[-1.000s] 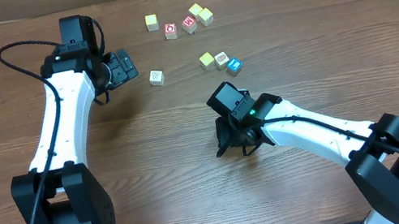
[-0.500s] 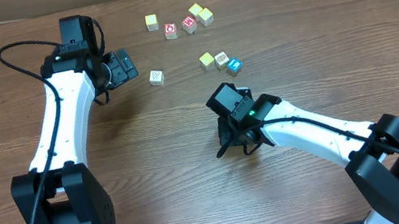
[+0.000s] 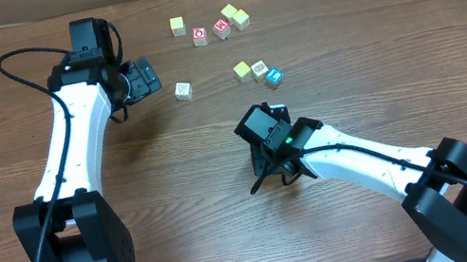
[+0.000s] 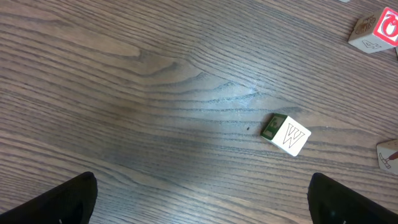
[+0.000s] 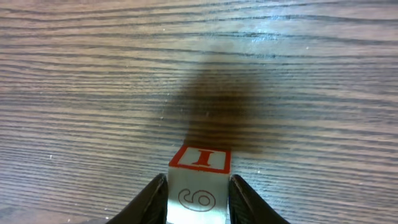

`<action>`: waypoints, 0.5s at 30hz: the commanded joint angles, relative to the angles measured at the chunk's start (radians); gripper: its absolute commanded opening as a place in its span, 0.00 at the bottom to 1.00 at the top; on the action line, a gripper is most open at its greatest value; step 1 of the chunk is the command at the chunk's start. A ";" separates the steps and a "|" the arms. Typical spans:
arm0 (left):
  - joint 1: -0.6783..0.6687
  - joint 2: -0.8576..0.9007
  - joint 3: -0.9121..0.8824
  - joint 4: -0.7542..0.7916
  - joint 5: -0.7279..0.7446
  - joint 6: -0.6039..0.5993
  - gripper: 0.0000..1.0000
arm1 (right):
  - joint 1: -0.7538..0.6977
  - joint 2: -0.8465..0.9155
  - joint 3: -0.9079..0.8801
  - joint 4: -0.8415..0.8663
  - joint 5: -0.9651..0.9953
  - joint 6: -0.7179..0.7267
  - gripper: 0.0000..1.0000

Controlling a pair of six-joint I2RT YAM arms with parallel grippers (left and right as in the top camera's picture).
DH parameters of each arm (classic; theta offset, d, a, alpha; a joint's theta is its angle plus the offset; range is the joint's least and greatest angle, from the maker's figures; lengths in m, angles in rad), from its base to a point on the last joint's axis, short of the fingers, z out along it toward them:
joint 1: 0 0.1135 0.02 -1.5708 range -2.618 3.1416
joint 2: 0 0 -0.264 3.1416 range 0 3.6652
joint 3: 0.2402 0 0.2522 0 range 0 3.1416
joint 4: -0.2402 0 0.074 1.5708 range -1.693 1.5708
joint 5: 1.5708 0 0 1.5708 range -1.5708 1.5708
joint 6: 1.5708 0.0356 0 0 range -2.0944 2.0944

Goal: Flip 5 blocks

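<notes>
Your right gripper (image 5: 199, 198) has its two dark fingers pressed against opposite sides of a small pale wooden cube (image 5: 200, 157). The cube has a red-framed letter I on one side and a figure 9 on top. The grip looks closed on it. From overhead the cube is hidden under the gripper, which sits at mid-table, nearer than all the other blocks. You cannot tell from these views whether the cube rests on the brown wood-grain table (image 5: 74, 74) or hangs just above it.

To flip it well, raise it only just clear of the wood and roll the wrist until the 9 face no longer points up. Lower it until a face lies flat before you let the fingers part. The cube seems to sit right at the fingertips, so turn slowly or it may twist out. Do the flip where you are, well apart from the short row of yellow, grey-patterned and blue cubes (image 3: 260, 70) farther back.

Your left gripper (image 4: 202, 202) stands wide apart and holds nothing. The cream cube printed W (image 4: 286, 133) lies just ahead of it.
</notes>
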 commanded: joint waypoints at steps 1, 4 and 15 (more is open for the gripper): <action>-0.003 0.009 0.021 0.000 -0.013 -0.021 1.00 | 0.003 0.002 -0.005 0.003 0.030 -0.012 0.33; -0.003 0.009 0.021 0.001 -0.013 -0.021 1.00 | 0.003 0.002 -0.005 0.000 0.030 -0.012 0.33; -0.003 0.009 0.021 0.000 -0.013 -0.021 1.00 | 0.003 0.002 -0.005 0.009 0.034 -0.020 0.47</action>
